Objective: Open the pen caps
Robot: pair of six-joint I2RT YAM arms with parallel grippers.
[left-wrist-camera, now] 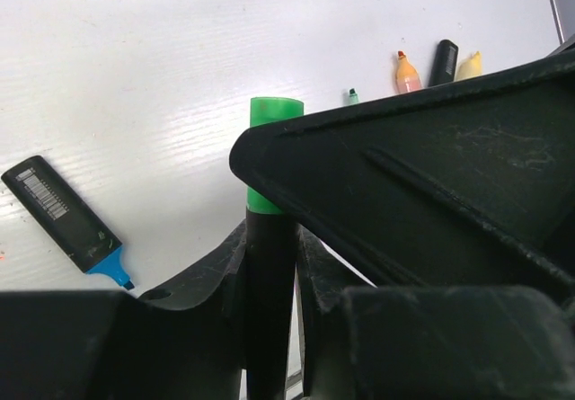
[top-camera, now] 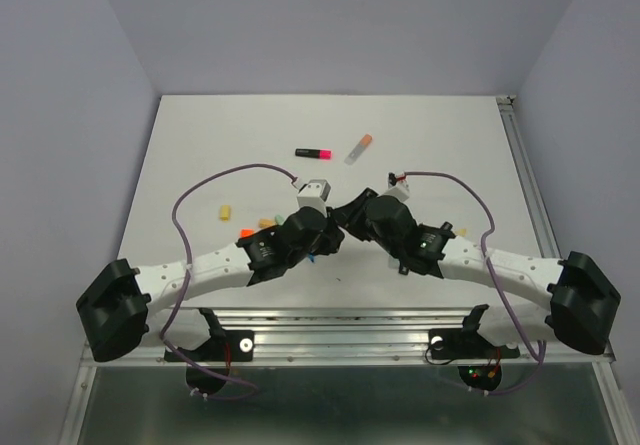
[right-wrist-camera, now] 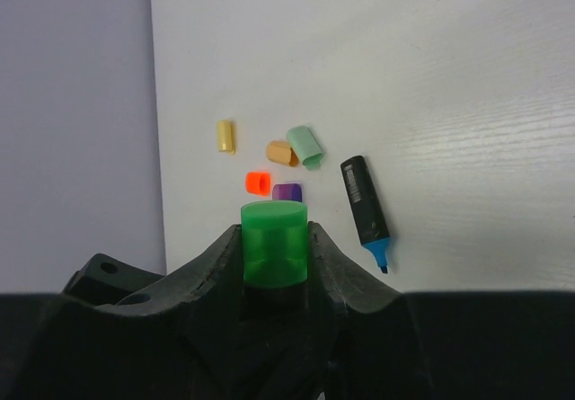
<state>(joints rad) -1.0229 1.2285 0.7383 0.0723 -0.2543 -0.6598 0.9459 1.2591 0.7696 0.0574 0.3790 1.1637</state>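
Observation:
My left gripper [left-wrist-camera: 269, 247] is shut on the black barrel of a highlighter pen [left-wrist-camera: 269, 310]. Its green cap [left-wrist-camera: 274, 117] sticks out above the fingers. My right gripper [right-wrist-camera: 274, 238] is shut on that same green cap [right-wrist-camera: 274, 243], and one right finger [left-wrist-camera: 422, 175] crosses the left wrist view. In the top view both grippers meet mid-table, left [top-camera: 335, 230] and right [top-camera: 350, 213]. Loose caps lie beyond: yellow [right-wrist-camera: 225, 136], peach [right-wrist-camera: 280, 153], pale green [right-wrist-camera: 305, 146], orange [right-wrist-camera: 258, 182] and purple [right-wrist-camera: 287, 191].
An uncapped black pen with a blue tip [right-wrist-camera: 366, 204] lies on the white table [top-camera: 440, 155]. A black pen with a pink tip [top-camera: 313, 152] and a pale pen with an orange tip [top-camera: 359, 149] lie farther back. A yellow cap [top-camera: 226, 210] lies at the left.

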